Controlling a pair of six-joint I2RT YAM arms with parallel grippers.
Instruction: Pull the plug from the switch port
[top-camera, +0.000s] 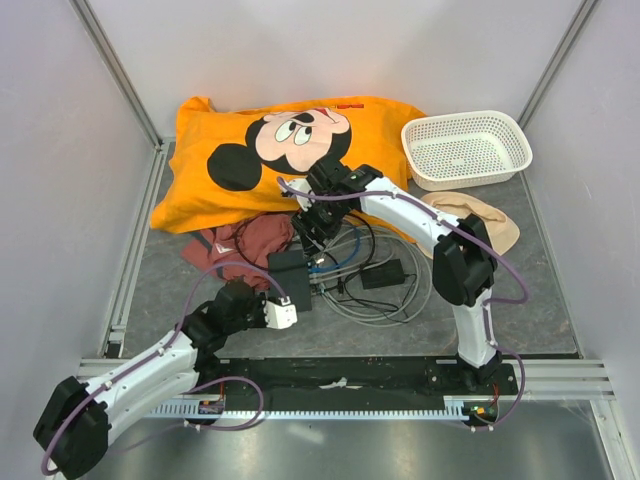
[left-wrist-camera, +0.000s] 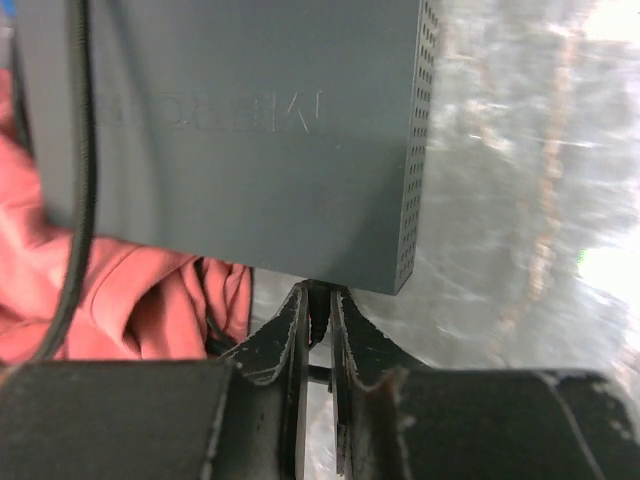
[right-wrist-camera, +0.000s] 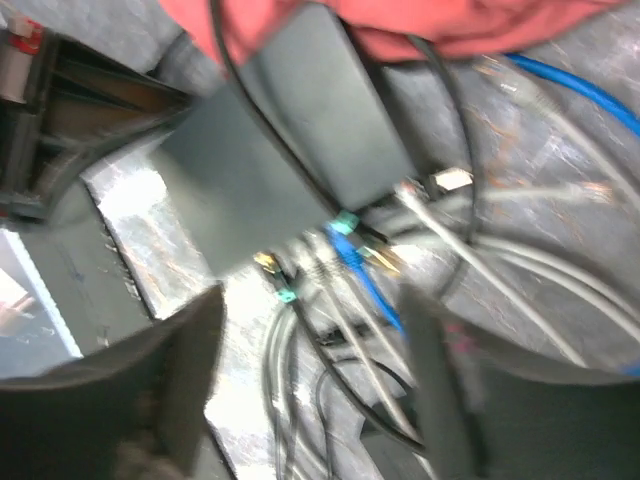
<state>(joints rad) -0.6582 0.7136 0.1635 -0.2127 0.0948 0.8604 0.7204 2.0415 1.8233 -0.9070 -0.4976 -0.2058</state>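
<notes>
Reaching in low from the near-left corner, the left arm stretched over the surface, its left claw closed on the near edge of the grey switch box. The right arm stood up from its base, bent at the elbow and angled back leftward, wrist tipped down. The right claw hung open above the plugs seated in the box's port row, beside a red cloth and coiled cables.
</notes>
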